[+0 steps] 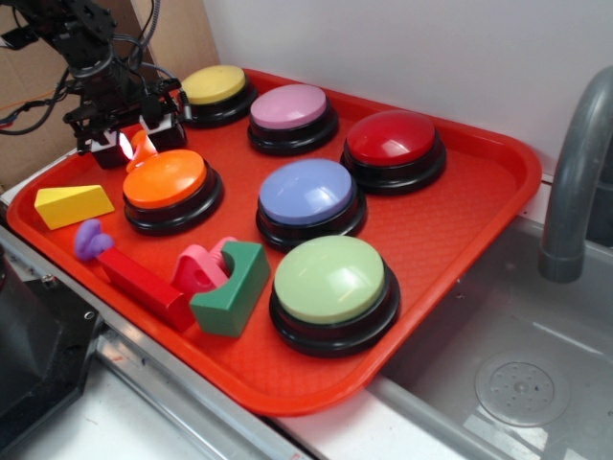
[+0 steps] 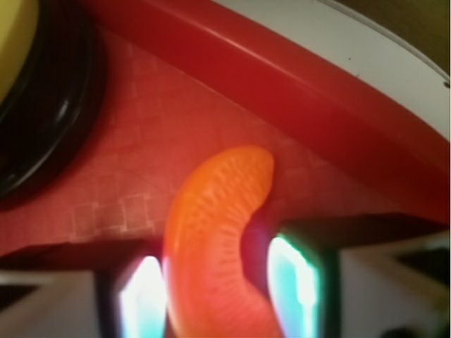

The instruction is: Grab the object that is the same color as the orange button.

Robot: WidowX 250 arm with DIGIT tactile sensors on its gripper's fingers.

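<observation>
The orange button (image 1: 165,178), a large dome on a black base, sits at the left of the red tray (image 1: 479,192). Just behind it is the object (image 1: 144,147), a small glossy orange curled piece. My gripper (image 1: 136,142) stands over the object with a finger on each side. In the wrist view the object (image 2: 218,211) fills the space between the two glowing pads (image 2: 144,299), its hooked end curling toward the tray's rim (image 2: 296,77). My gripper (image 2: 222,299) is shut on the object; both pads meet its wide lower part.
The tray also holds yellow (image 1: 215,84), pink (image 1: 289,105), red (image 1: 391,139), blue (image 1: 307,192) and green (image 1: 329,278) buttons. A yellow wedge (image 1: 72,204), a red block (image 1: 144,287), a pink piece (image 1: 199,268) and a green block (image 1: 233,287) lie at the front left. A sink and faucet (image 1: 575,172) are to the right.
</observation>
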